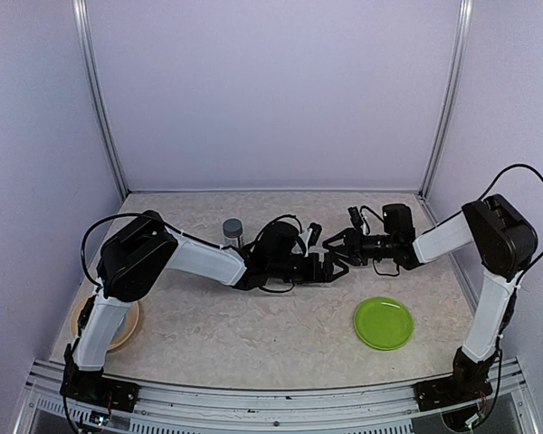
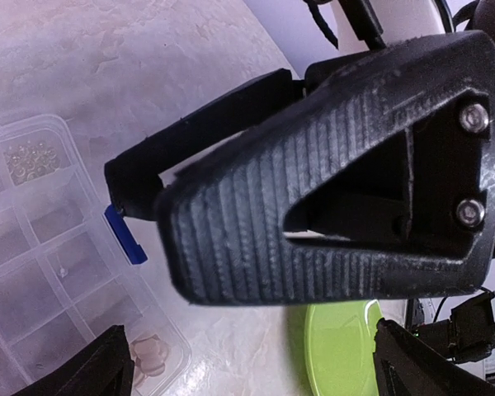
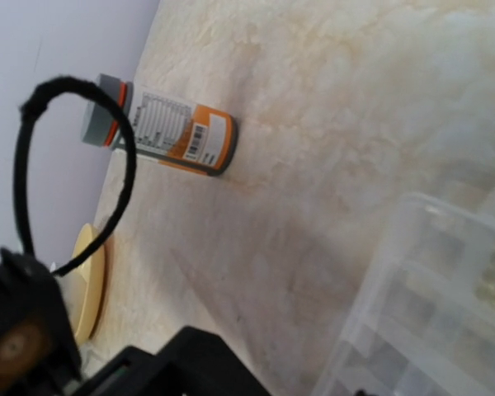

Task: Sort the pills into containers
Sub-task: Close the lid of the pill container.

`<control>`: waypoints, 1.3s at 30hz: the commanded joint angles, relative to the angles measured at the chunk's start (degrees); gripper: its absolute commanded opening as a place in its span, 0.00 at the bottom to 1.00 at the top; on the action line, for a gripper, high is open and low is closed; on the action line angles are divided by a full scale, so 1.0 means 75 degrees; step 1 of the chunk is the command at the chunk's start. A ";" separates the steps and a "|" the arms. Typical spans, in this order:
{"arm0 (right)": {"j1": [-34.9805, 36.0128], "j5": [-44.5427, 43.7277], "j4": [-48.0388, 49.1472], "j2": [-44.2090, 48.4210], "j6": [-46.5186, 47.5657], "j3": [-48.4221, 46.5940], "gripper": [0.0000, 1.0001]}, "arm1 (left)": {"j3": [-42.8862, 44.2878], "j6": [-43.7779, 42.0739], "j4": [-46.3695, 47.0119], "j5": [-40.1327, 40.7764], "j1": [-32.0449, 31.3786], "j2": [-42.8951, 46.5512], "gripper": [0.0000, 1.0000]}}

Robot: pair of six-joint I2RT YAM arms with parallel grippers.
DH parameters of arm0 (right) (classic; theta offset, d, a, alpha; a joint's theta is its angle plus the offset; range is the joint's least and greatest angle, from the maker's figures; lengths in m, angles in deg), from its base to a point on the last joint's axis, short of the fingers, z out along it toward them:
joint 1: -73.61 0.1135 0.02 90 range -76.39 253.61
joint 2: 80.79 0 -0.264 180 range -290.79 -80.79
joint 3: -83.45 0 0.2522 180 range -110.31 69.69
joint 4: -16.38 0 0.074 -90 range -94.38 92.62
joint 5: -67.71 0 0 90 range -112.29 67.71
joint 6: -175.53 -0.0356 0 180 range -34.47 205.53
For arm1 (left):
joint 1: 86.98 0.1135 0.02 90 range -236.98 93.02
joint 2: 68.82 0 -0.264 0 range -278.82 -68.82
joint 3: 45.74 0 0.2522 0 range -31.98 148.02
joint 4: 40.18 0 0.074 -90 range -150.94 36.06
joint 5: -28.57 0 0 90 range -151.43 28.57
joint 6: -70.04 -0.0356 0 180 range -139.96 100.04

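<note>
Nearest the arm bases, on the near side of the jaws and well apart from them, a flat green plate [image 1: 383, 323] lies on the mottled beige surface [image 1: 253, 334] toward the right arm. A tan plate [image 1: 124, 327] sits far off to the left, half hidden by the left arm's shoulder. At the middle of the surface the two arms meet tip to tip. The left jaws are spread wide and hold nothing; in the left wrist view their two black fingers [image 2: 99, 367] show only at the bottom corners. Just ahead of them are the right jaws, drawn narrow, with one ribbed finger [image 2: 313, 190] in front and only a thin sliver of light between it and the other. A small blue piece [image 2: 124, 235] sits right at their tips, touching the farther finger, though whether it is truly pinched cannot be told. Just below and beside those tips lies a clear compartment box [image 2: 58, 247]. One of its cells holds small pale beads [image 2: 25, 161], another holds pinkish translucent pieces [image 2: 153, 355], and several look bare. Farther back and to the left of both jaws, close beside the left forearm, the clear bottle [image 1: 233, 231] stands upright on the surface with its gray cap on. Its white-and-orange label is plain in the right wrist view. A loop of black cable [image 3: 74, 115] crosses in front of it there.
</note>
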 commanded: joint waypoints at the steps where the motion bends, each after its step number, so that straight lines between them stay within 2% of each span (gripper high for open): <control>1: 0.0198 0.0098 -0.0376 -0.0161 0.0267 -0.0355 0.54 | -0.0172 -0.0080 -0.0399 -0.0094 -0.0072 -0.0047 0.99; 10: 0.0238 -0.0303 -0.1124 -0.0394 0.0691 -0.0439 0.53 | -0.0184 -0.0078 -0.0426 -0.0100 -0.0062 -0.0008 0.99; 18: 0.0232 -0.0748 -0.1459 -0.0084 0.1019 -0.0137 0.52 | -0.0207 -0.0101 -0.0441 -0.0094 -0.0048 0.0019 0.99; 39: 0.0226 -0.0467 -0.1397 0.0022 0.1110 -0.0194 0.54 | -0.0160 -0.0153 -0.0546 0.0007 -0.0048 0.0088 0.99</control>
